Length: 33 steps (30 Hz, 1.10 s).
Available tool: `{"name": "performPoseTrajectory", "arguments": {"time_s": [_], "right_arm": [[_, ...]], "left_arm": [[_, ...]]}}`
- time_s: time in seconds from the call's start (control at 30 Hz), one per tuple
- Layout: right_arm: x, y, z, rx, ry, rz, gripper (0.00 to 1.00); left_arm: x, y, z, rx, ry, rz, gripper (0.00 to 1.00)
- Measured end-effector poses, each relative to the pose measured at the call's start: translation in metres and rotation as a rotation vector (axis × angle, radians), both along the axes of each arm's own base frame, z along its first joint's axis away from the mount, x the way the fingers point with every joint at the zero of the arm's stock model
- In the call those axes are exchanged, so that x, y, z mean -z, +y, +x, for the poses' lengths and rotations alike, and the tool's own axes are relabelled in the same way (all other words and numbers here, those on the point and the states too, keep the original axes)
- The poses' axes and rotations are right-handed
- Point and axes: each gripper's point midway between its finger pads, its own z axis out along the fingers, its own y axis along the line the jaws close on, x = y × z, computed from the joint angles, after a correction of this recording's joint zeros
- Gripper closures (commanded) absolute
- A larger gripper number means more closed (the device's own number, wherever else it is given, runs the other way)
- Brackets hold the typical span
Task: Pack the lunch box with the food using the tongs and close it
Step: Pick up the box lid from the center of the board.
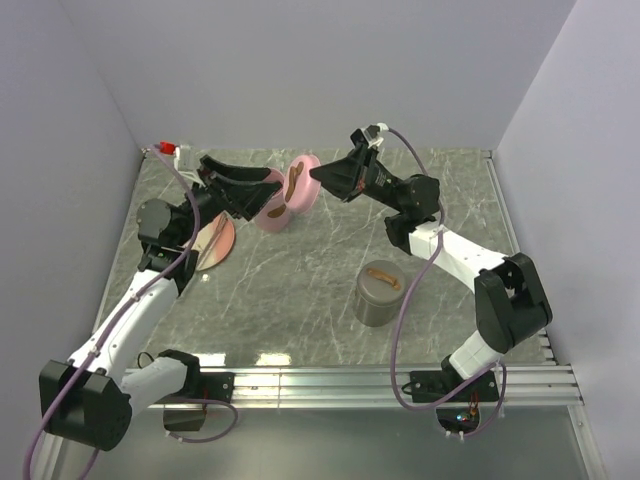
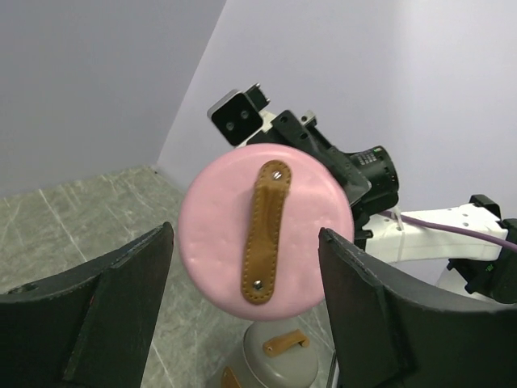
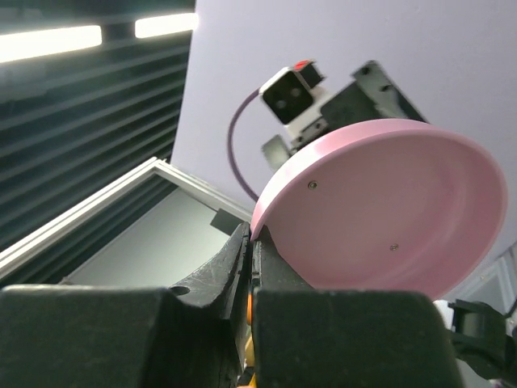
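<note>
The lunch box's round pink lid point(image 1: 300, 180) with a brown leather strap point(image 2: 265, 234) hangs tilted in the air. My right gripper point(image 1: 318, 176) is shut on its rim point(image 3: 266, 212), and the lid's pink underside point(image 3: 388, 218) fills the right wrist view. My left gripper point(image 2: 246, 242) is open, with one dark finger point(image 2: 121, 299) on each side of the lid and a gap showing at the left. A second pink round piece point(image 1: 272, 216) sits just below the lid by the left fingertips point(image 1: 262, 210). The tongs lie on the plate by the left arm, and the food is out of view.
A grey round container point(image 1: 378, 293) with a brown strap on its lid stands right of centre, seen low in the left wrist view point(image 2: 279, 360). A pinkish plate point(image 1: 215, 242) lies by the left arm. Walls close the table at the back and sides.
</note>
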Motion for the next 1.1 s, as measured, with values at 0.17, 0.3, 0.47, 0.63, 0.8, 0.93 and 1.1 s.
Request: {"name": "performPoseTrajectory", "arguments": {"time_s": [0.17,0.3,0.47,0.63,0.8,0.93,1.1], "right_arm": [[-0.005,0.002,-0.005,-0.01,-0.001,0.021,1.0],[-0.006,0.005,-0.009,-0.024,0.007,0.027,1.0],[-0.009,0.006,-0.012,-0.033,0.014,0.04,1.0],[-0.009,0.006,-0.012,-0.033,0.024,0.049,1.0],[-0.002,0.008,-0.011,-0.031,0.059,0.051,1.0],[0.001,0.01,-0.011,-0.03,0.078,0.055,1.0],[0.002,0.011,-0.009,-0.025,0.087,0.061,1.0]], "left_arm": [[0.013,-0.008,0.008,0.006,0.046,0.01,0.28],[0.015,-0.014,0.006,0.023,0.05,0.013,0.31],[0.014,-0.017,0.004,0.035,0.044,0.013,0.37],[0.011,-0.017,0.003,0.036,0.029,0.006,0.38],[0.009,-0.02,0.0,0.048,0.02,0.003,0.4],[0.009,-0.023,-0.002,0.058,0.02,0.003,0.41],[0.009,-0.025,-0.004,0.063,0.02,0.001,0.48]]}}
